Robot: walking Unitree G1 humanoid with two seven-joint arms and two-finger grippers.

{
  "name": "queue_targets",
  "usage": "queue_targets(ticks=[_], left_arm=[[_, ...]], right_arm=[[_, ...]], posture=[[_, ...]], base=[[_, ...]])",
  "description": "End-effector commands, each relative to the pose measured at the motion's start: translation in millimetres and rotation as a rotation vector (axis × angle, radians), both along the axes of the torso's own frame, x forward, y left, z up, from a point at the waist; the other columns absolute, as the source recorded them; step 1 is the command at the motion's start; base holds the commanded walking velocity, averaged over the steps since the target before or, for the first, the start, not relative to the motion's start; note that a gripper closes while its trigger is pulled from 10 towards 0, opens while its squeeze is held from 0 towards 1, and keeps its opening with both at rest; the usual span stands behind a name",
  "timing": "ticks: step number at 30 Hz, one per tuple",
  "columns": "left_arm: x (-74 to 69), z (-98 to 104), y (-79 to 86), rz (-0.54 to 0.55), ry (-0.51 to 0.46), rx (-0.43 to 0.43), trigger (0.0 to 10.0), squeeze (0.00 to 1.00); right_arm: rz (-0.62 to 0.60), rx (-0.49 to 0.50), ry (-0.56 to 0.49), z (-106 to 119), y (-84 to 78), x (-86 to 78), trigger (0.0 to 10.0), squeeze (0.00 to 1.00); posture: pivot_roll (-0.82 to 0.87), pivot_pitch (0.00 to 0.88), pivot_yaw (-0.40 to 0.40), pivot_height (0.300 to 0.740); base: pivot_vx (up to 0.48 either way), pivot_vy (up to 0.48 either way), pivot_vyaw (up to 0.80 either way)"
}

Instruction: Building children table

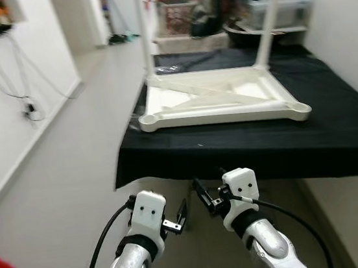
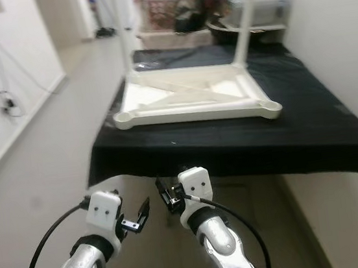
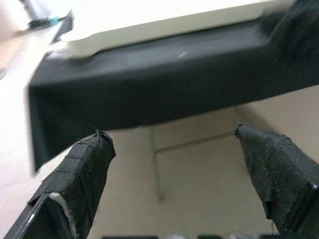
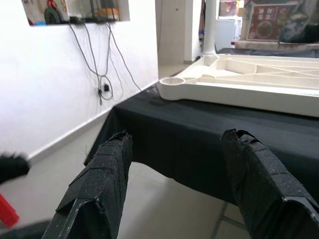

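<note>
left eye view: the white children's table top [image 1: 217,96] lies upside down on a black-draped table [image 1: 334,121], long side across the view, two legs [image 1: 268,21] pointing straight up at its far corners. below the near edge hang the left gripper [image 1: 180,220] and right gripper [image 1: 203,199], empty.

left wrist view: fingers [image 3: 82,174] spread wide, holding nothing, aimed at the black cloth's underside.

right wrist view: fingers [image 4: 102,184] wide apart, empty, facing the top's near corner socket [image 4: 172,82].

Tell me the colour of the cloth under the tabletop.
Black. The cloth shows best in the left eye view, under the white tabletop.
</note>
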State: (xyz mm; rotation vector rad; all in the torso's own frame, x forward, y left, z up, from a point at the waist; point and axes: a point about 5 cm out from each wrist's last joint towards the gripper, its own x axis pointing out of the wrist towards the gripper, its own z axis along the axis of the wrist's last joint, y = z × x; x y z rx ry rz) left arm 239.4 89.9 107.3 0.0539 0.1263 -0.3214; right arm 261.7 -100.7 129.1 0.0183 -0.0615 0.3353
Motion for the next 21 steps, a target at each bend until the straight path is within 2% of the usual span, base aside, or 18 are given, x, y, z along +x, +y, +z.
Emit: queue_targets(ticks=[1,5,21], left_arm=[[-2.2,-3.8,-0.9,0.007,0.023,0.012,10.0,0.00],[-0.2,-5.0,1.5,0.029,0.037,-0.003,10.0,0.00],[0.4,-6.2,0.8,0.018,0.062,-0.010,10.0,0.00]], right_arm=[[-0.023,0.020,0.019,-1.6,-4.1,-1.0,10.0,0.00],[-0.028,0.020,0.022,-2.1,-5.0,-0.7,10.0,0.00],[-0.036,0.026,0.030,-1.4,-5.1,0.6,10.0,0.00]], posture=[[0.02,0.041,-0.040,0.740],[0.02,0.044,-0.037,0.740],[0.02,0.057,-0.036,0.740]], base=[[0.000,0.000,0.00],[0.000,-0.144,0.00],[0.000,-0.411,0.00]])
